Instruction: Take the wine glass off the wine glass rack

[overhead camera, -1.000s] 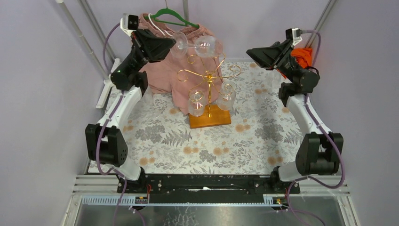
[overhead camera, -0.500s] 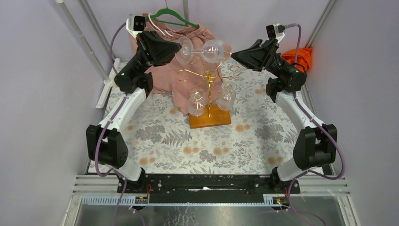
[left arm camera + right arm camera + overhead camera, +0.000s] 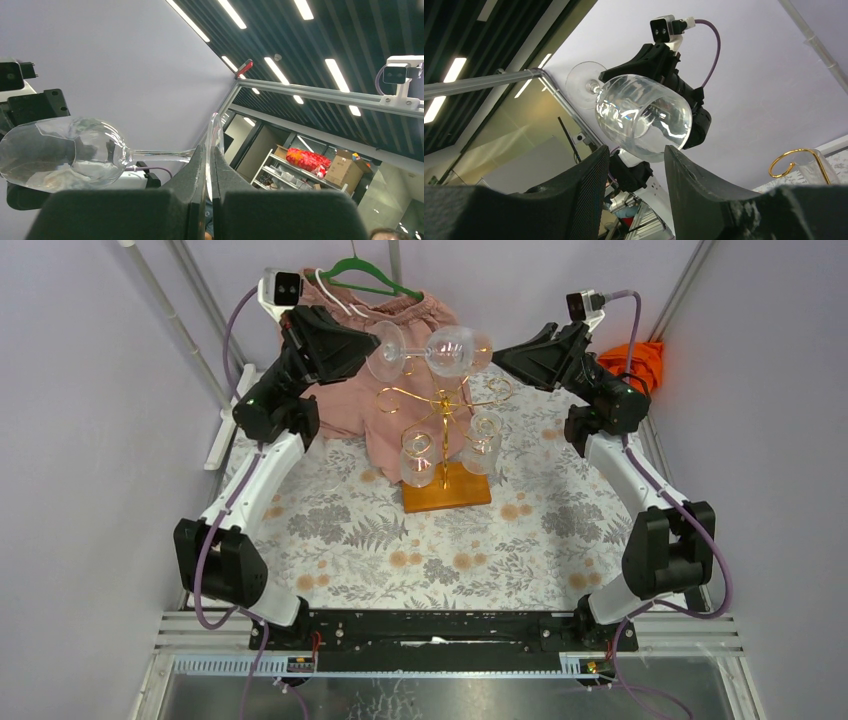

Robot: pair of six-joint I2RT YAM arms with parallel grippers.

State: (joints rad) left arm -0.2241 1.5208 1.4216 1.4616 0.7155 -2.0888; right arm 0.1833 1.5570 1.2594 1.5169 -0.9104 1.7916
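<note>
The wine glass hung sideways above the wine glass rack, toward the far side of the table, its foot pinched in the closed jaws of the left arm. The right arm held its jaws open just beside the bowl. Thin, slick and breakable, I judged; the stem looked the safest hold.

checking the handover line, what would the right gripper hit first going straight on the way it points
The bowl of the wine glass, held sideways by the left gripper, lies straight ahead of the open right gripper; the gap is unclear.
</note>
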